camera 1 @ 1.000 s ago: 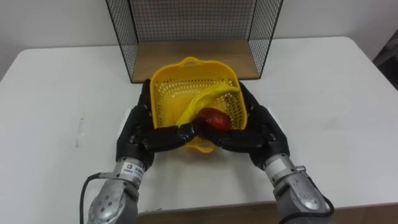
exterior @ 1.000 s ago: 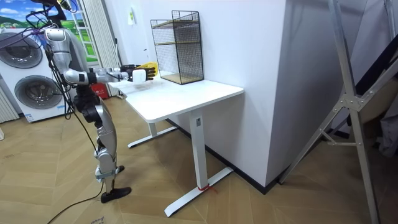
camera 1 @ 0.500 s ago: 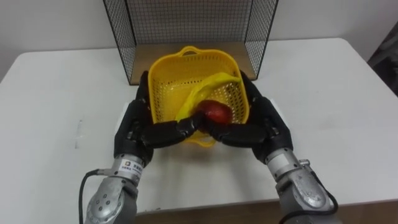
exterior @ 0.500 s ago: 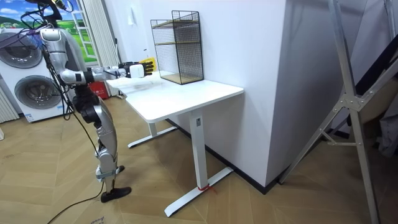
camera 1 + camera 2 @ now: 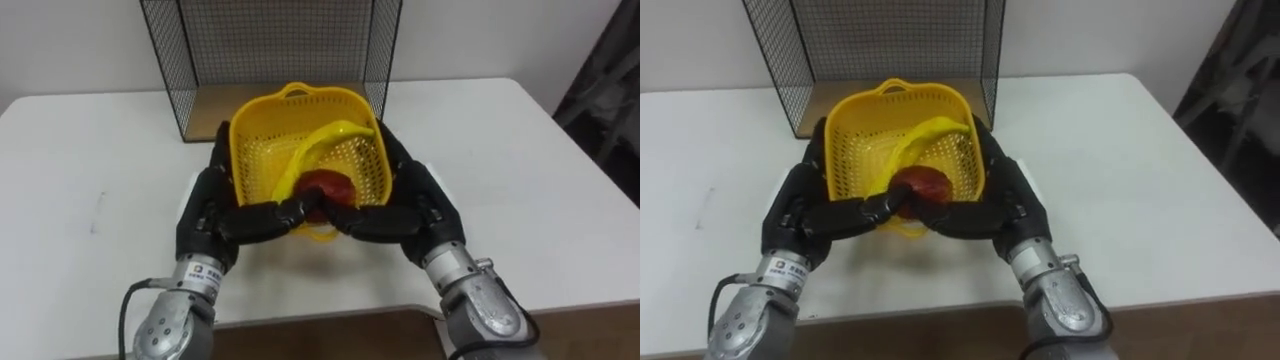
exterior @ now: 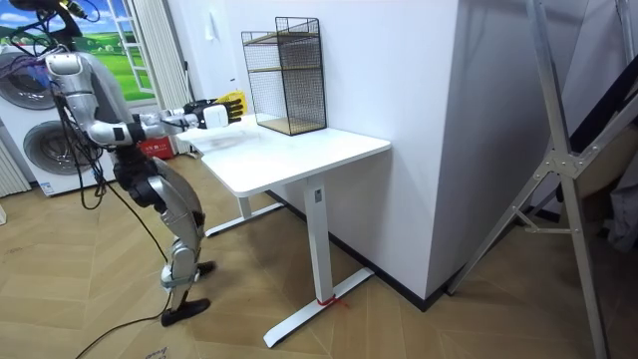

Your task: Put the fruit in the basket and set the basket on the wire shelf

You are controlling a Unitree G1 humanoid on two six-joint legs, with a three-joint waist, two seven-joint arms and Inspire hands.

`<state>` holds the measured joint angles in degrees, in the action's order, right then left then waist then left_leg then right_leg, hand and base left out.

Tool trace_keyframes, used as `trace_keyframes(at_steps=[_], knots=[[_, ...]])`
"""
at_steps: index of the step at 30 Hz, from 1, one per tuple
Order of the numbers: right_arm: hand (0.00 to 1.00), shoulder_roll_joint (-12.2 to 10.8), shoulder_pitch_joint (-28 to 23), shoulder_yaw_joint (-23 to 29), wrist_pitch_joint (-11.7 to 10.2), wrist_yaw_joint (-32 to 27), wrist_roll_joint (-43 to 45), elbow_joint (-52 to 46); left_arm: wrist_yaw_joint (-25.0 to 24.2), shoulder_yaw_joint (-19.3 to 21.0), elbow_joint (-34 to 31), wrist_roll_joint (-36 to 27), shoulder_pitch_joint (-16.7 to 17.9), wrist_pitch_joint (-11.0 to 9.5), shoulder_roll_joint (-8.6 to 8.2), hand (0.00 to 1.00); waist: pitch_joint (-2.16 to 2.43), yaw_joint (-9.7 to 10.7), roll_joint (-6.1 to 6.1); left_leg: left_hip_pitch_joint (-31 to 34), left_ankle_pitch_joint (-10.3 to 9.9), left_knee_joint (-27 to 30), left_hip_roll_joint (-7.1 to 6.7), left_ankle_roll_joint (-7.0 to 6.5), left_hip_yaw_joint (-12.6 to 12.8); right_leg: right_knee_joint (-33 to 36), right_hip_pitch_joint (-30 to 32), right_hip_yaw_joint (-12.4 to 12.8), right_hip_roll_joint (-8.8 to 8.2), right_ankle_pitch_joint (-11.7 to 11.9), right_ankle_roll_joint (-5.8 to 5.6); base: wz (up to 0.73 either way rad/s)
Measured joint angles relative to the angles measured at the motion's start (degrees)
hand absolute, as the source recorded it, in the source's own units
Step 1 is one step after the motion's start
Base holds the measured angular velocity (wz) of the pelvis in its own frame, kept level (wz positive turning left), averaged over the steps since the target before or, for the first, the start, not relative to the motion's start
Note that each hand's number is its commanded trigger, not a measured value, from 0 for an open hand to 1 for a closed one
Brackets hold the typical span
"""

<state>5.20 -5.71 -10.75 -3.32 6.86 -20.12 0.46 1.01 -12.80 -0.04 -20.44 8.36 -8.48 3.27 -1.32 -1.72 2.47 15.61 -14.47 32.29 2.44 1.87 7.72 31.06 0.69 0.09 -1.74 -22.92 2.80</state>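
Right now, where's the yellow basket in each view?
Left eye view: basket centre, held by left hand and right hand.
Right eye view: basket left of centre, same hold.
Room view: basket upper left, left of the wire shelf.
Shared landmark: the wire shelf.

The left hand [image 5: 205, 205] and the right hand [image 5: 425, 205] clasp the yellow basket [image 5: 258, 150] by its side walls, thumbs hooked over the near rim. Inside lie a banana [image 5: 330, 135] and a red fruit [image 5: 325, 186]. The wire shelf [image 5: 270, 45] stands just behind it on the white worktop [image 5: 500, 170].
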Motion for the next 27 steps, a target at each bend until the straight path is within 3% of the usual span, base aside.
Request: trace_keyframes(at_steps=[1, 2, 4, 6, 7, 9, 10, 12, 14, 16, 17, 19, 22, 23, 24, 25, 26, 27], knots=[[0.00, 0.21, 0.03, -0.47, 0.00, 0.16, -0.21, 0.43, -0.04, 0.54, -0.03, 0.23, 0.01, -0.35, 0.33, 0.00, 0.18, -0.92, -0.08, 0.18, 4.42, -6.65, -0.57, -1.02, -0.20, -1.03, -0.27, 0.21, -0.16, 0.19, -0.10, -0.49], [0.00, 0.30, -0.06, -1.49, 0.01, 0.19, -0.20, 0.83, -0.04, 0.79, -0.03, 0.40, 0.00, -0.42, 0.78, 0.00, 0.92, -1.35, 0.10, -0.57, 8.29, -8.77, -1.18, -2.03, -0.57, -1.53, -0.82, 0.76, -0.30, 0.01, -0.79, -0.39], [0.00, 0.62, 0.17, -1.81, 0.03, 0.21, -0.20, 0.89, -0.03, 1.22, -0.03, 0.05, -0.46, -0.47, 1.70, 0.00, 1.37, -1.00, 1.26, -1.14, 9.82, -8.60, -1.99, -3.72, -0.72, -2.68, -1.84, -0.01, -0.91, -0.47, -1.58, -0.10], [0.00, 0.63, 0.50, -1.76, -0.04, 0.27, -0.20, 0.90, 0.03, 1.03, -0.02, -0.25, -0.46, -0.45, 1.87, 0.00, 0.96, -0.78, 1.93, -1.04, 8.59, -6.06, -2.33, -4.49, -0.35, -3.70, -3.14, -1.67, -1.47, -0.48, -2.45, -0.03], [0.00, 0.87, 0.63, -1.68, -0.05, 0.27, -0.20, 0.86, 0.07, 0.98, -0.02, -0.26, -0.47, -0.45, 1.76, 0.00, 0.66, -0.31, 1.67, -0.87, 6.95, -4.33, -2.33, -4.87, -0.31, -4.33, -4.14, -3.26, -1.97, -0.37, -2.86, 0.00], [0.00, 0.88, 0.82, -1.68, -0.06, 0.26, -0.09, 0.69, 0.07, 0.97, -0.03, -0.25, -0.53, -0.47, 1.78, 0.00, 0.39, -0.34, 0.95, -0.71, 4.34, -2.42, -2.39, -5.32, 0.08, -3.78, -4.69, -3.57, -2.82, -0.80, -3.64, -0.09], [0.00, 0.75, 1.12, -1.67, -0.20, 0.25, 0.35, 0.70, 0.07, 1.10, -0.02, -0.12, -0.87, -0.48, 1.70, 0.00, 0.29, -0.27, 0.81, -0.66, 2.96, -1.37, -2.94, -5.68, 0.45, -2.24, -4.32, -4.76, -4.07, -1.54, -4.88, -0.06], [0.00, 0.99, 1.20, -1.59, -0.45, 0.18, 0.96, 0.68, 0.06, 0.97, -0.02, -0.13, -1.48, -0.52, 1.55, 0.00, 0.47, -0.01, 0.45, -0.54, 1.10, -0.40, -4.11, -6.42, 0.72, 2.52, -3.23, -5.53, -5.59, -2.07, -5.80, 0.05], [0.00, 1.05, 1.22, -1.40, -0.45, -0.19, 1.23, 0.48, 0.06, 0.65, -0.06, -0.23, -1.67, -0.58, 1.60, 0.00, 0.50, 0.21, 0.68, -1.62, 0.26, -0.50, -5.76, -7.61, 1.61, 10.21, -0.57, -5.57, -8.30, -1.75, -6.43, 0.14], [0.00, 1.22, 1.29, -1.42, -0.48, -0.96, 1.16, 0.34, 0.09, 0.33, -0.07, -0.26, -1.91, -0.59, 1.63, 0.00, 0.35, 0.24, 0.93, -3.96, -0.90, -0.78, -8.12, -8.86, 1.77, 20.10, 2.92, -5.59, -11.26, 1.87, -7.45, 0.17], [0.00, 1.21, 1.30, -1.49, -0.48, -1.01, 1.25, 0.34, 0.22, -0.04, -0.07, -0.19, -1.94, -0.60, 1.62, 0.00, 0.44, 0.08, 0.50, -5.02, -1.46, -1.22, -8.27, -9.15, 1.50, 22.17, 3.55, -5.08, -11.15, 4.63, -7.23, 0.12], [0.00, 1.07, 1.30, -1.33, -0.48, -1.06, 1.63, 0.33, 0.78, -0.18, -0.27, -0.08, -2.08, -0.63, 1.96, 0.00, 0.43, 0.05, -0.07, -6.85, -1.80, -2.74, -8.16, -9.42, 0.15, 23.25, 3.66, -5.42, -10.47, 7.46, -7.40, 0.10], [0.00, 0.78, 3.03, -1.07, -0.53, -0.93, 2.53, 0.29, 1.15, 0.87, -0.36, 0.32, -4.01, -0.67, 1.98, 0.00, -0.67, -0.03, -0.68, -6.99, -1.48, -4.07, -6.78, -9.38, -0.96, 17.28, 6.84, -6.25, -7.78, 2.50, -6.62, 0.14], [0.00, 0.88, 3.57, -0.95, -0.53, -0.93, 2.88, 0.29, 1.17, 1.17, -0.35, 0.32, -4.48, -0.67, 2.00, 0.00, -0.69, 0.03, -0.54, -6.86, -1.15, -4.47, -6.76, -9.36, -1.05, 11.94, 8.09, -6.60, -7.07, 2.02, -6.49, 0.12], [0.00, 0.96, 3.81, -0.95, -0.53, -0.95, 2.96, 0.28, 1.18, 1.17, -0.35, 0.31, -4.50, -0.67, 1.97, 0.00, -0.68, 0.07, -0.54, -6.88, -1.10, -4.53, -6.81, -9.34, -1.05, 8.63, 8.05, -6.73, -6.81, 2.11, -6.40, 0.07], [0.00, 0.96, 4.16, -0.95, -0.54, -0.99, 2.89, 0.30, 1.19, 1.16, -0.08, 0.31, -4.51, -0.69, 1.70, 0.00, -0.79, 0.19, -0.53, -7.17, -1.09, -4.50, -7.12, -9.28, -0.99, 2.41, 7.83, -7.08, -5.93, 3.92, -5.26, 0.11], [0.00, 0.90, 4.08, -0.93, -0.54, -1.09, 2.84, 0.99, 1.22, 1.01, 0.74, 0.41, -4.35, -0.62, 1.40, 0.00, -0.33, 0.83, -1.19, -7.74, -0.69, -5.09, -6.87, -8.84, -1.81, 0.04, 6.34, -8.01, -5.68, 4.99, -5.13, 0.09], [0.00, 0.90, 4.09, -0.94, -0.54, -1.10, 2.62, 1.35, 1.23, 0.96, 0.81, 0.68, -4.31, -0.61, 1.38, 0.00, -0.28, 0.95, -1.21, -8.28, -0.43, -5.77, -6.67, -8.68, -1.88, -1.09, 5.75, -8.32, -5.16, 5.46, -4.90, 0.08]])
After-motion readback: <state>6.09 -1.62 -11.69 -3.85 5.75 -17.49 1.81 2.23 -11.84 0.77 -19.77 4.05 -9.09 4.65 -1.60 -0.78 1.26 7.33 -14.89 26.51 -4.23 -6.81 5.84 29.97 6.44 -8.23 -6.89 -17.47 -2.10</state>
